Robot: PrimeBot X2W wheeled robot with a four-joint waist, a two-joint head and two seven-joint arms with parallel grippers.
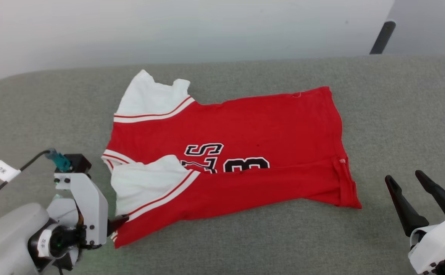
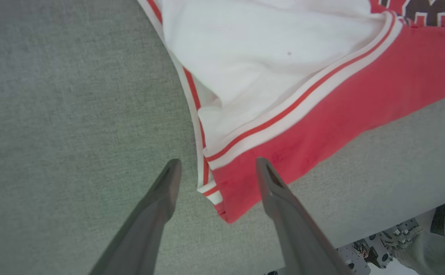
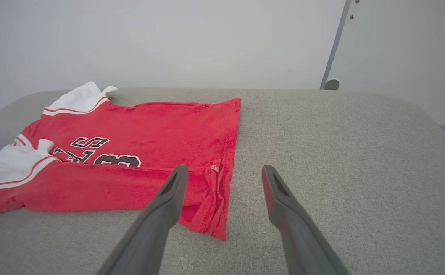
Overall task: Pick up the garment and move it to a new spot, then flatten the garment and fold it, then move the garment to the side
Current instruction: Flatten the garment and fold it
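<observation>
Both jaws spread wide and empty at the ends of the garment (image 1: 264, 122).
Left jaws straddle its striped corner; right jaws hover near its hem corner, apart. It lies mid-counter (image 1: 398, 114), near edge folded over; black lettering reads "S" and a half-covered "3".

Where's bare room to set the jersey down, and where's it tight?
Widest bare patch: grey surface right of the garment's hem, reaching beyond the right pincer. A narrower patch lies left of the sleeves. Tight at the near-left corner, where the left pincer straddles the garment's edge.
</observation>
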